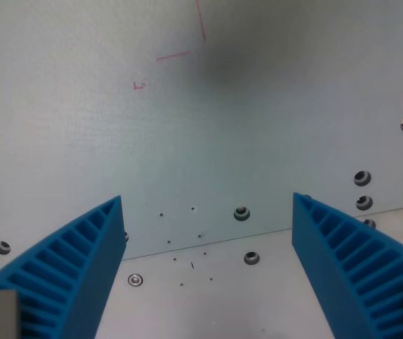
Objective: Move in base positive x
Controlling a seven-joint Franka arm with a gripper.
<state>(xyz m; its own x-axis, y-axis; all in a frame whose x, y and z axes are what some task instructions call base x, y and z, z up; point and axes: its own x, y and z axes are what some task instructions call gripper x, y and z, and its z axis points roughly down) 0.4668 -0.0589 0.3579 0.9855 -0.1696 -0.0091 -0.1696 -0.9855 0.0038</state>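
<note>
My gripper [207, 201] is open and empty, its two blue ribbed fingers [74, 268] reaching in from the bottom corners of the wrist view with a wide gap between them. Below them lies a pale grey-green table plate [187, 141]. Nothing sits between the fingers.
A seam [208, 244] crosses the plate at a slant below the fingertips. Several screw heads [241, 212] dot the plate, many along the wrist view's right. Thin red pen marks [173, 55] lie near the top. A dark soft shadow [223, 67] falls beside them.
</note>
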